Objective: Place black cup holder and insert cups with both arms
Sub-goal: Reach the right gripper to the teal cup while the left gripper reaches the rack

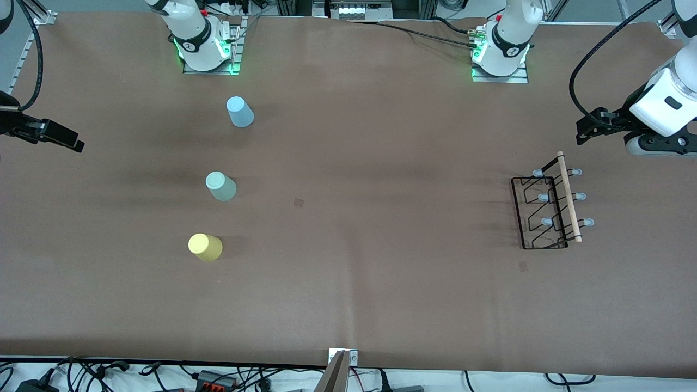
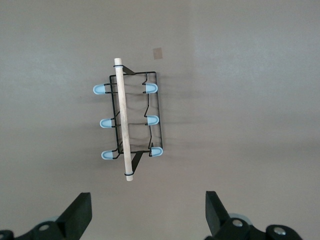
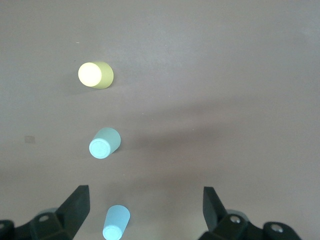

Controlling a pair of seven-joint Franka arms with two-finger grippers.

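Black left pincer [image 2: 145, 215] gapes wide, empty, above rack [image 2: 131, 120].

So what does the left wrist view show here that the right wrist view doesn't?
Only the left wrist view shows the black cup holder, standing alone on the table with its wooden rod on top and no cup on any peg, seen past the open left gripper. Only the right wrist view shows the yellow cup, mint cup and blue cup, all on the table, with the open right gripper over them. Both show the same brown table.
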